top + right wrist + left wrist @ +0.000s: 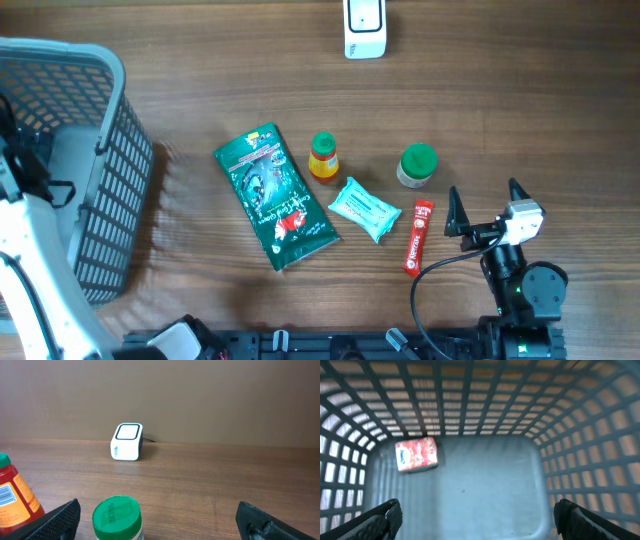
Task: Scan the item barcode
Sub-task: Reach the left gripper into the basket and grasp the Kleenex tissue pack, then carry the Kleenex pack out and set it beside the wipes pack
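Observation:
The white barcode scanner (365, 28) stands at the table's far edge, also visible in the right wrist view (126, 441). Items lie mid-table: a green bag (273, 197), an orange bottle (323, 157), a pale wipes packet (364, 209), a green-lidded jar (417, 166) and a red stick sachet (418, 237). My right gripper (486, 205) is open and empty, just right of the sachet and nearer me than the jar (116, 516). My left gripper (477, 515) is open and empty inside the grey basket (480, 400), above its floor, where a red packet (416, 453) lies.
The grey mesh basket (60, 170) fills the table's left side, with the white left arm (30, 260) reaching into it. The orange bottle (12, 497) stands at the left edge of the right wrist view. Bare wood lies between the items and the scanner.

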Available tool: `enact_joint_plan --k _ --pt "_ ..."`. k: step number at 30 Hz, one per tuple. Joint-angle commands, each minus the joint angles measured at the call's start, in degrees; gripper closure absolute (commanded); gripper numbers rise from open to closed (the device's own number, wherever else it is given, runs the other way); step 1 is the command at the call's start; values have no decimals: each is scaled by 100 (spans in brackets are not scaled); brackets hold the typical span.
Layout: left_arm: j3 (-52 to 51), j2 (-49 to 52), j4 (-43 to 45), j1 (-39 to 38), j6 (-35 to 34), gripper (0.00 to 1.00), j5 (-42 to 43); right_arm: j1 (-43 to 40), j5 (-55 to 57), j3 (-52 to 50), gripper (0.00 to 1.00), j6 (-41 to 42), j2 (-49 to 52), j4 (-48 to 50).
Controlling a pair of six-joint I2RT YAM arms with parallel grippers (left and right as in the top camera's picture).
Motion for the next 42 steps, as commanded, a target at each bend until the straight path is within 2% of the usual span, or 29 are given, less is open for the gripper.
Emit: enact_joint_plan --k 1,7,10,14,20,23,29,32,33,34,35,39,42 --pt "-2 704 -46 378 -308 0 197 -7 15 -7 0 -70 -26 17" --pt "-363 1875 286 791 -306 7 -173 -7 15 -7 0 -68 -26 17" --pt "-597 2310 494 850 -306 16 -791 -7 15 -7 0 -70 -26 20" --pt "-863 2601 804 850 -304 16 -1220 -7 15 -7 0 -72 -26 17" --pt "-1047 2780 1397 850 -302 16 -1325 -7 15 -7 0 -68 -26 17" --pt "-1047 2839 1574 852 -302 20 -1333 -7 15 -7 0 -70 -26 20" --pt "-1047 3202 1816 951 -302 22 -1366 -7 15 -7 0 -70 -26 17" --pt "-1047 3436 1818 1121 -302 36 -1366 -7 15 -7 0 -68 -26 20" --pt "-1047 3493 1816 1182 -302 47 -1364 -7 15 -4 0 -70 -26 17" --pt "-1047 3543 1790 1233 -302 68 -1342 -7 15 -7 0 -68 -26 20" --pt "-1047 3585 1720 1276 -304 96 -1257 -7 15 -7 0 -68 -26 17" --pt "-994 3486 1661 1228 -297 96 -1040 -7 15 -7 0 -68 -26 17" --pt "-887 2922 1620 1078 -302 96 -638 -7 15 -7 0 -70 -26 17"
